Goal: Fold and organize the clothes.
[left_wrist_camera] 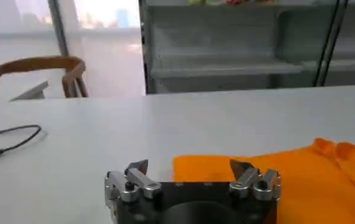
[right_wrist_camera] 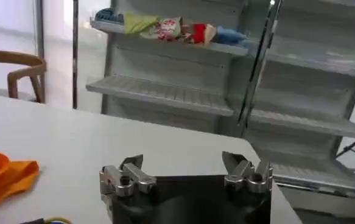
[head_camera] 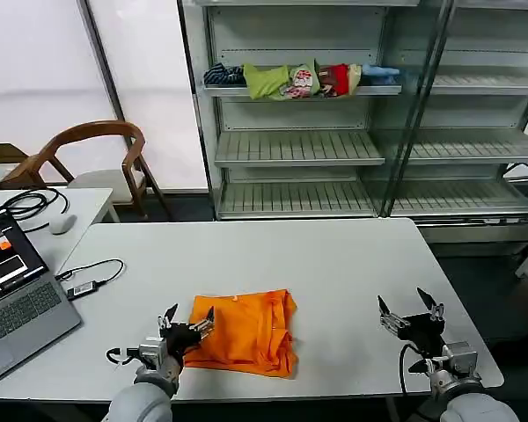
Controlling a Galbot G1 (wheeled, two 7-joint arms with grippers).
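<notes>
Left black metal two-fingered gripper (head_camera: 187, 320) and right black metal two-fingered gripper (head_camera: 410, 311) both reach forward, low, fingers spread apart.

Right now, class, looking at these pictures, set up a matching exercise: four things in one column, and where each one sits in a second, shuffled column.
Things:
1. orange T-shirt
2. left gripper
3. right gripper
4. heap of garments

Places:
A. on an upper shelf behind the table
B. open, at the shirt's left edge
C. folded on the table's near side
D. open over bare table, apart from the shirt

Pairs: 1-C, 2-B, 3-D, 4-A
</notes>
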